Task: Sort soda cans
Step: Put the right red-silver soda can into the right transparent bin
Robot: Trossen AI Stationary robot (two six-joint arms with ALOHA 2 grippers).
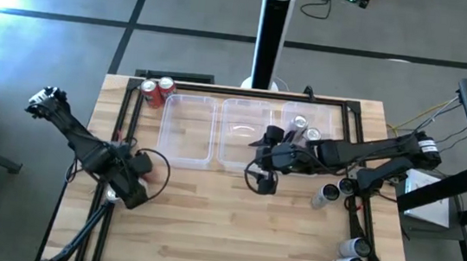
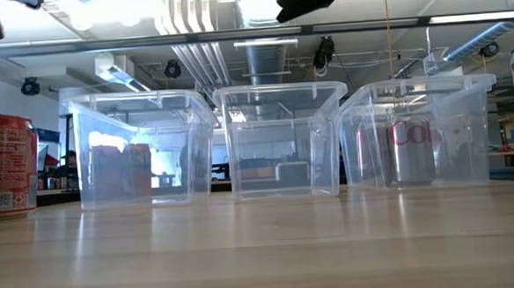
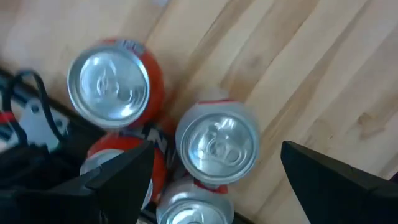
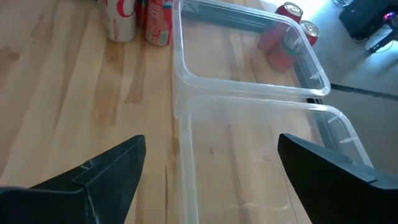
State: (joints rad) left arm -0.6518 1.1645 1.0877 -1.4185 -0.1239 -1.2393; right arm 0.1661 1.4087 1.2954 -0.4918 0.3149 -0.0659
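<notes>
Three clear rectangular plastic tubs [image 1: 190,130] in a row, two silver-topped red soda cans [image 1: 156,90] at far left, two silver cans [image 1: 305,129] in right tub, left gripper [image 3: 211,177] spread wide above four clustered cans [image 3: 216,142], right gripper [image 4: 208,168] wide open, empty, over middle tub.

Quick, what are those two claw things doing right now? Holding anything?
Left gripper: jaws open, holding nothing, poised above a cluster of soda cans.
Right gripper: jaws open, holding nothing, over the clear tubs.

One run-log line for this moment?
left pincer open above red and silver cans | right pincer open over middle tub | right tub: silver cans
</notes>
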